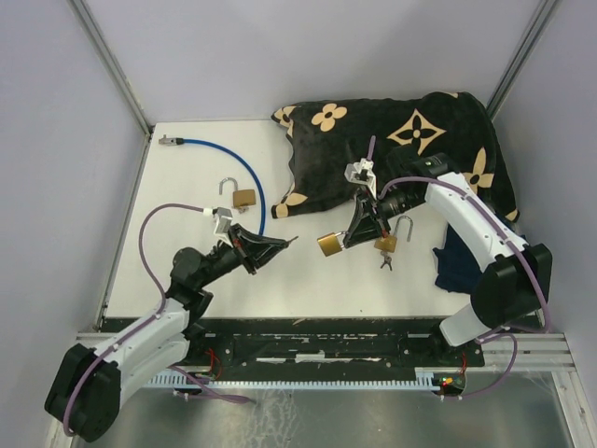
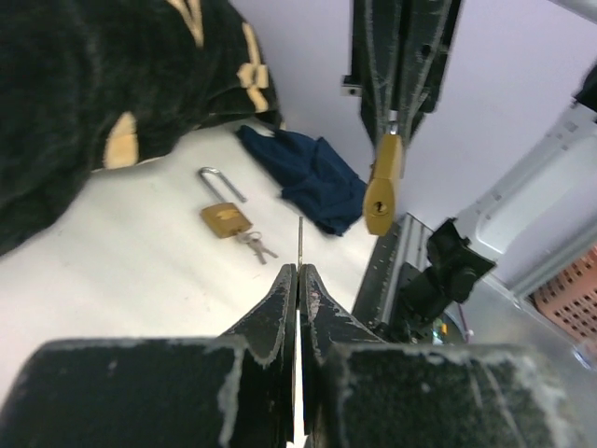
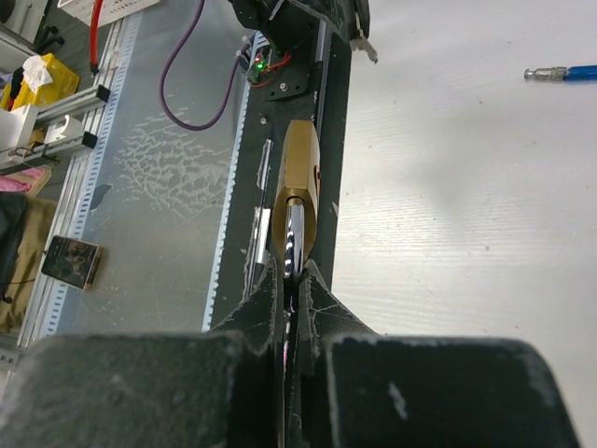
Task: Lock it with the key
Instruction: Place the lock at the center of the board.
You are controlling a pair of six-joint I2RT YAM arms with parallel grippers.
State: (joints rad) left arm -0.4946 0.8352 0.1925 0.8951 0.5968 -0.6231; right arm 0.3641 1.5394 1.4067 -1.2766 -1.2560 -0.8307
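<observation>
Lying beside the hanging padlock [image 1: 328,245], opposite the key [image 2: 299,245], is another padlock [image 1: 386,244].

White table [image 1: 187,280]; black blanket [image 1: 410,159] at upper right, patterned with tan flowers and four-point diamonds; dark navy cloth [image 1: 457,266] at right edge. Blue cable [image 1: 215,145] at upper left, silvery tip. Left padlock [image 1: 243,198], centre padlock [image 1: 328,245] and right padlock [image 1: 386,244] all brass-gold with silver shackles; thin grey key [image 2: 299,243]; purple wires [image 1: 142,241] on white-and-black arms [image 1: 140,336].

No legible text, label or number; only tan flower motifs [image 1: 328,116] on the black cloth [image 1: 336,154].
</observation>
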